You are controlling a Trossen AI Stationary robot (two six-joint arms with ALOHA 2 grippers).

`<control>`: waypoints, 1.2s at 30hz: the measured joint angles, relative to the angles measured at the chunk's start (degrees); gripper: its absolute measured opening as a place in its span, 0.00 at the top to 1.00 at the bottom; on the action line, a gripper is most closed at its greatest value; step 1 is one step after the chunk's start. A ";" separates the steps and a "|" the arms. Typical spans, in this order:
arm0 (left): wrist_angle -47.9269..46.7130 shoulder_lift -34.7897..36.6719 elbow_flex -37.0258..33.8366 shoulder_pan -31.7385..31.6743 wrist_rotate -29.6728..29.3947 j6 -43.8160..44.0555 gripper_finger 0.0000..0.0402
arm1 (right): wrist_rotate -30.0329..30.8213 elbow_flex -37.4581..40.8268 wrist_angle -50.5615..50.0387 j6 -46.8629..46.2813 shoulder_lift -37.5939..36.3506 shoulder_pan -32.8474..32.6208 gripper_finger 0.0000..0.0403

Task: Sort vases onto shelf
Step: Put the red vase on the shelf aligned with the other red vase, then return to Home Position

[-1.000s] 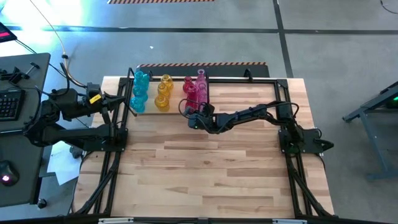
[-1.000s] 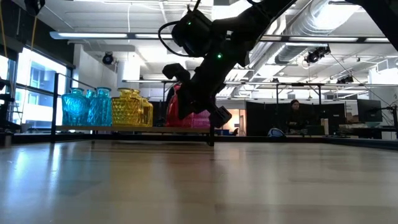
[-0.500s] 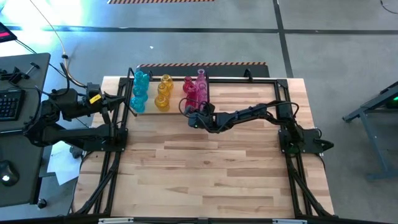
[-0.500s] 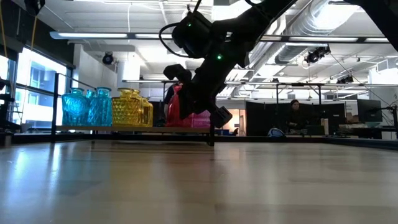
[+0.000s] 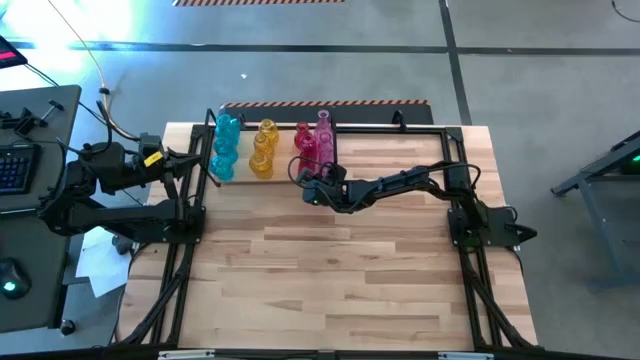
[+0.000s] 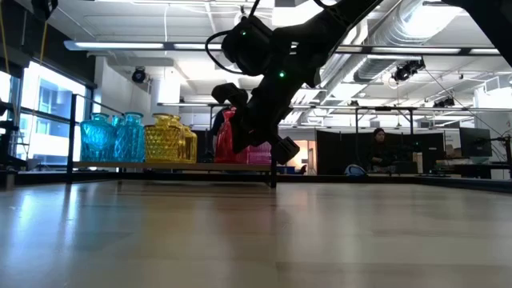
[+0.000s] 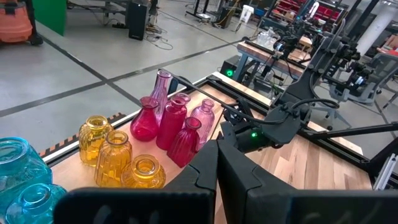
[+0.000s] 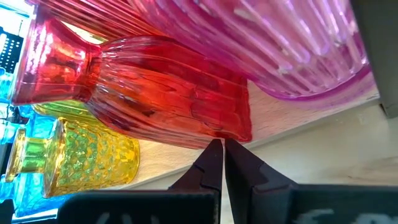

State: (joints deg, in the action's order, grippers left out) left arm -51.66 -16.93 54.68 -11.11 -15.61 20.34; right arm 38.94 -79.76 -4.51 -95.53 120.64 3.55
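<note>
1. The vases are clear, glossy coloured glass: the cyan vases and yellow vases carry a faceted diamond pattern.
2. The red vase and pink vase have smooth ribbed walls that catch bright highlights.
3. The shelf has a pale, matt wooden plank under thin black metal rods.
4. The table is butcher-block wood in light strips with a faint sheen.
5. The right gripper and left gripper have matt dark plastic-looking fingers.

R arm end effector just beside pink vases on shelf, L arm at table edge
</note>
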 joint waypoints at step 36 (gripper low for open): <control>-9.07 0.17 20.08 0.24 -9.80 -10.51 1.00 | 13.07 -47.45 -39.09 81.69 -10.48 -13.11 1.00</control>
State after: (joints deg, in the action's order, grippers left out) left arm -60.73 -16.75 74.76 -10.87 -25.41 9.83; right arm 52.01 -127.21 -43.60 -13.84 110.16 -9.56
